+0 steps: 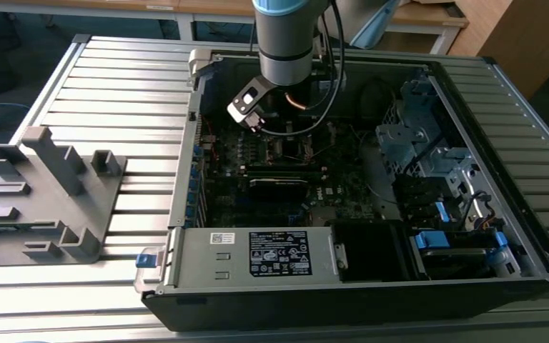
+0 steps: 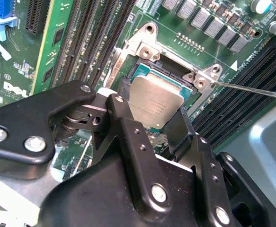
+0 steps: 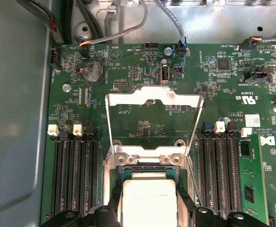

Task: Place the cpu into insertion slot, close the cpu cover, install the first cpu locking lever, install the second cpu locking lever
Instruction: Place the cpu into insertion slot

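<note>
Grey-topped cpu hangs pinched between my gripper's narrowed fingers, low over the socket. The cpu cover, centre of the first wrist view, stands hinged up, leaving it open.

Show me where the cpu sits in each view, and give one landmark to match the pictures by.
Exterior view: hidden beneath the arm, inside the computer case.
Second wrist view: the cpu between the fingers of the gripper.
First wrist view: the cpu in the gripper, over the socket.
Shared landmark: black memory slots flanking the socket in both wrist views.
</note>
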Robot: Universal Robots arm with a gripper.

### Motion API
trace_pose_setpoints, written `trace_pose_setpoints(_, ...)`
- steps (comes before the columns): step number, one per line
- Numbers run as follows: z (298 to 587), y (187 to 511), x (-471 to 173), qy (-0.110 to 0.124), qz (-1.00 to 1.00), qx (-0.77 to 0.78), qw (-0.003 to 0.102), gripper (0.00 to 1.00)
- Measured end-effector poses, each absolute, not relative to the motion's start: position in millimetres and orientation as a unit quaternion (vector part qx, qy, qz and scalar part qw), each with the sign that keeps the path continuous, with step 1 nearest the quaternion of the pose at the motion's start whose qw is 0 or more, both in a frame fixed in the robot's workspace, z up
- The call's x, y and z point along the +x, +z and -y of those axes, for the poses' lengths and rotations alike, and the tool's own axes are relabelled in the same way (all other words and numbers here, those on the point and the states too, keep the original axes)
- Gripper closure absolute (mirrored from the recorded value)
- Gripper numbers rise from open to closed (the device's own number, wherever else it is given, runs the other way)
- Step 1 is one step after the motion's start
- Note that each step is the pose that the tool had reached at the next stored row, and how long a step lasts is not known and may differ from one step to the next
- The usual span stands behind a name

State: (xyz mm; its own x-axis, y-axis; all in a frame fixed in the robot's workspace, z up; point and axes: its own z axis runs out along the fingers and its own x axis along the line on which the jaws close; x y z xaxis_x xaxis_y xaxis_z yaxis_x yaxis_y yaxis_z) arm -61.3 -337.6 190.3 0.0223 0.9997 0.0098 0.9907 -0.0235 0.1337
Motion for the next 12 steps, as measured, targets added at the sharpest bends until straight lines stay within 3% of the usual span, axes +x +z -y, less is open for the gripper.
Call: trace_pose_setpoints(12,337.5,189.8,-61.2,0.051,-0.697,0.714,0.044,0.45)
